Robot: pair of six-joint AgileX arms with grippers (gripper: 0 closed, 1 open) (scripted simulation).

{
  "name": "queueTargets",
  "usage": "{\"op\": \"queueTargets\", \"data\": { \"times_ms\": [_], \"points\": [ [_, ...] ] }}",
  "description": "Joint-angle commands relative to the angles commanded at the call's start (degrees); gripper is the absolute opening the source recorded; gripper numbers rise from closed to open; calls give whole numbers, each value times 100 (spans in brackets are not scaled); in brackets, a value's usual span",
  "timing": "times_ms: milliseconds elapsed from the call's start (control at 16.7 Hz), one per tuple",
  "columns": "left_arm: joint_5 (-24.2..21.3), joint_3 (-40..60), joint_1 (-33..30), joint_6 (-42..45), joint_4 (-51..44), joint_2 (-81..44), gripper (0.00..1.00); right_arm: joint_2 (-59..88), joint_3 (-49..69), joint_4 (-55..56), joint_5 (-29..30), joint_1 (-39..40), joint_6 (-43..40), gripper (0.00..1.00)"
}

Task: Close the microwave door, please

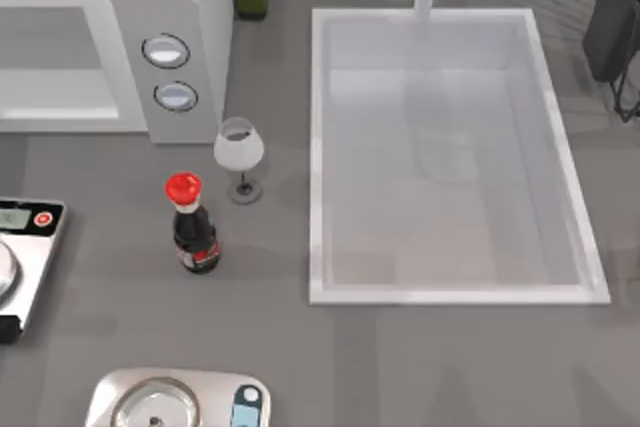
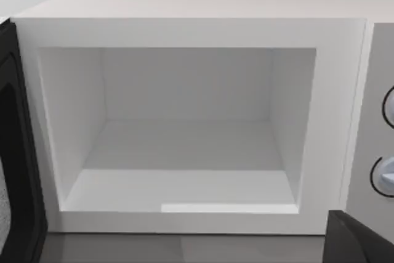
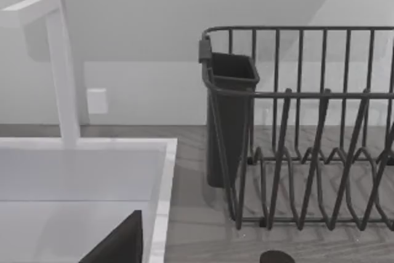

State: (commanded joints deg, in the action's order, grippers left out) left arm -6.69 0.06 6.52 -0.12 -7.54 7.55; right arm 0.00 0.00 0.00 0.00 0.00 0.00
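Grey bench (image 1: 400, 357) with white sink (image 1: 318, 147) at centre-right | microwave (image 1: 190, 7) at top-left, cavity open | microwave door (image 2: 15, 170) swung out, dark inner face, at the cavity's side edge | no legible writing | both grippers' fingers: cannot tell | sauce bottle (image 1: 192, 227) and wine glass (image 1: 239, 152) stand below the dials (image 1: 170, 72).

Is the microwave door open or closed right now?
Open. The left wrist view looks straight into the bare white cavity of the microwave, and the microwave door stands swung out at its side.
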Motion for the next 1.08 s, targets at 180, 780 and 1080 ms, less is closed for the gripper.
{"op": "queueTargets", "data": {
  "times_ms": [180, 780, 1080],
  "points": [
    [-811, 37, 812, 2, 152, -188, 0, 0, 0, 0, 0, 0, 0, 100],
    [-1698, 48, 1701, 11, 472, -539, 0, 0, 0, 0, 0, 0, 0, 100],
    [-1075, -262, 1077, 15, 1069, -813, 0, 0, 0, 0, 0, 0, 0, 100]
  ]
}}
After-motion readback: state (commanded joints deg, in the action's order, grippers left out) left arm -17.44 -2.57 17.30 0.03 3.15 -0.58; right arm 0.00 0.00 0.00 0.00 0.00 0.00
